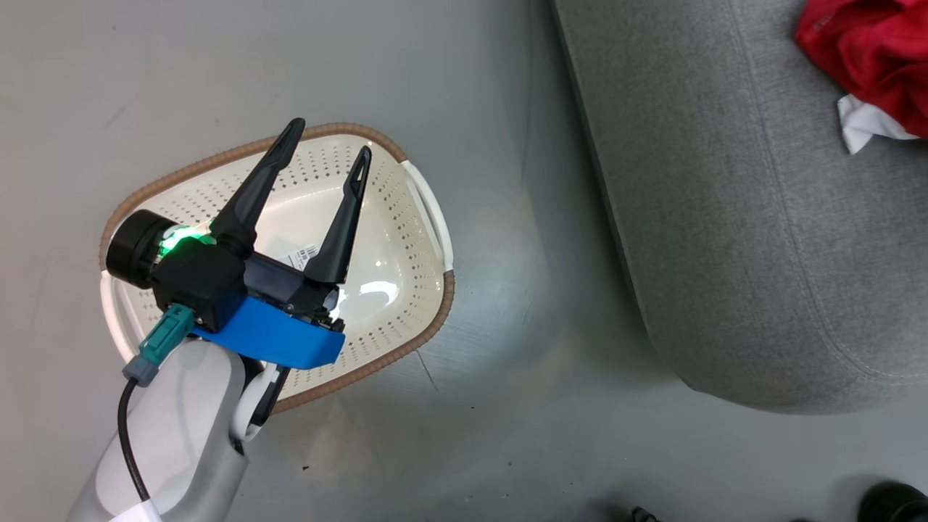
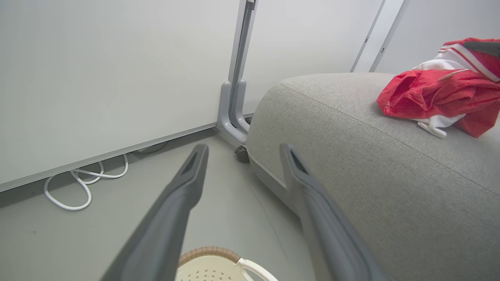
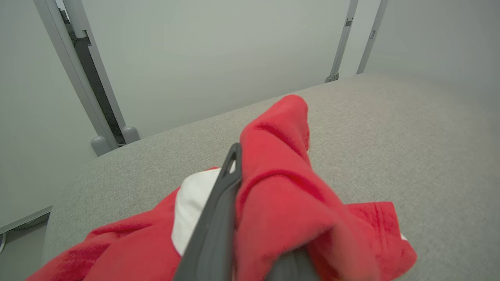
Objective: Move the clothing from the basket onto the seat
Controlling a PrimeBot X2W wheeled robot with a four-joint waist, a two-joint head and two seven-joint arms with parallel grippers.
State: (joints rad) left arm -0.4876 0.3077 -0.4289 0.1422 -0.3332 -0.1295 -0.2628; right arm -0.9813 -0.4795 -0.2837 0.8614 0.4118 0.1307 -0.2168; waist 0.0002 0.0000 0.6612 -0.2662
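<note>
Clothing: crumpled red fabric garments with white lining, heaped on large grey upholstered seat, well apart from cream perforated plastic basket on floor. No garment visible in basket. Right jaws closed on red fold, holding it in peak above seat. Heap bunched, no clear long axis. Right arm nearer; likely next: let go. Left jaws spread wide, empty, over basket.

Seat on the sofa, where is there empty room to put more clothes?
The seat is bare from its rounded edge beside the floor up to the clothing. It is crowded at that far corner, where the red pile lies. The basket is empty too, under the open left gripper.
</note>
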